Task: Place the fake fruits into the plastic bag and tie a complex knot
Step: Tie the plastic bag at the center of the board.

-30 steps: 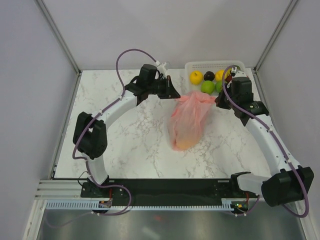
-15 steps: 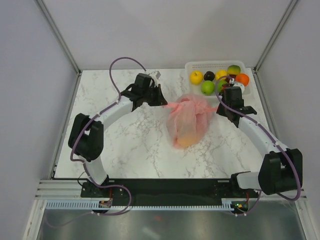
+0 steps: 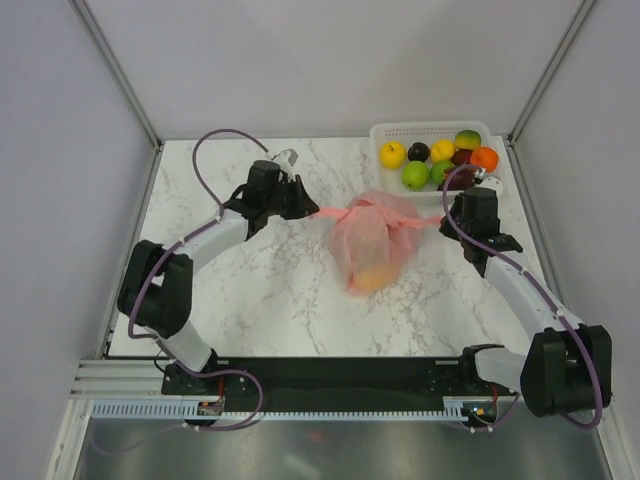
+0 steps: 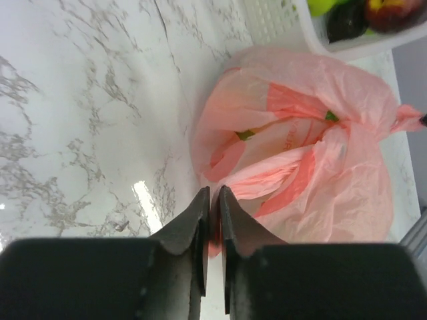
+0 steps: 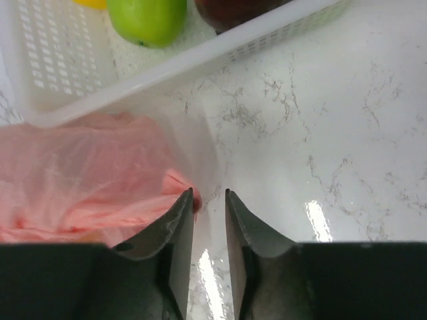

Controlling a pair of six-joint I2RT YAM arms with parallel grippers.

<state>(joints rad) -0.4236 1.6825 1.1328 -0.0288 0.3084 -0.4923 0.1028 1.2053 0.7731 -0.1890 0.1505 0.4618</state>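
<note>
Bag [image 3: 372,250] pulled taut from both sides
Overhead: within the last second both arms have been swung outward, so the bag, mid-table beside the basket [image 3: 425,127], is stretched between left gripper [image 3: 303,208] and right gripper [image 3: 447,215]; tying is judged under way, though fruits [image 3: 415,175] are left in the basket. Left wrist: fingers [image 4: 190,227] are clamped on a handle [image 4: 267,179]. Right wrist: fingers [image 5: 177,227] are seen slightly apart, the other handle's end against one.

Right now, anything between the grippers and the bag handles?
Nothing visible. The left gripper has its fingers shut on one handle of the translucent pink plastic bag. The other handle's end sits at the fingertips of the right gripper, grip unclear. The white lattice plastic basket lies beyond the bag, off that line.
</note>
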